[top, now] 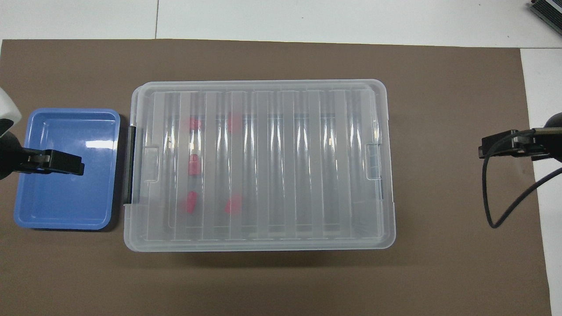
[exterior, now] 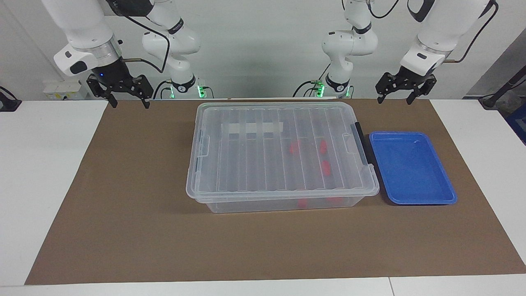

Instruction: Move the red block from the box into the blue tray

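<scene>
Box (exterior: 282, 156) clear ribbed plastic; blue tray (exterior: 412, 168) glossy plastic; mat (exterior: 123, 230) matt brown.

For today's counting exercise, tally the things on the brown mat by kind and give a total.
Red blocks, seen through the lid: 5
Clear box with lid: 1
Blue tray, nothing in it: 1
Total: 7
</scene>
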{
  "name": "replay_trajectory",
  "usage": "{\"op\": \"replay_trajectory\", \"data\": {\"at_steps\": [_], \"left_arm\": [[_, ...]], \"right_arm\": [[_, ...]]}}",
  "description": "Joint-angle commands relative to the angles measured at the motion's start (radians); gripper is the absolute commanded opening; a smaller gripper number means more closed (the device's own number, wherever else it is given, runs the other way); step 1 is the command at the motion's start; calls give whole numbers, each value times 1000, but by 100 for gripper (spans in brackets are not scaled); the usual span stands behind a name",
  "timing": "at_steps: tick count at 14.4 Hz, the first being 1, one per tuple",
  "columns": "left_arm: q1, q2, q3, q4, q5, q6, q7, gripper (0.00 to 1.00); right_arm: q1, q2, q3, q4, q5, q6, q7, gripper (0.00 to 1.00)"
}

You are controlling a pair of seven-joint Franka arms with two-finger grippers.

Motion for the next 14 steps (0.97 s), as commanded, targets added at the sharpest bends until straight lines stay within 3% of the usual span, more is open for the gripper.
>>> {"op": "replay_trajectory", "data": {"at_steps": [1, 4, 7, 14], "left_arm": [[8, -11, -2, -5, -9, -6, -7, 100], [8, -11, -2, -5, -9, -6, -7, 100], [8, -11, -2, -5, -9, -6, -7, 100], [8, -11, -2, -5, -9, -6, -7, 100]], "right_arm": [[1, -11, 3, -16, 3, 10, 38, 100], [3, -14, 3, -28, 9, 38, 50, 100], [18, -46, 16, -117, 20, 136, 58, 100], [125, -9, 22, -249, 26, 360, 62, 100]]}}
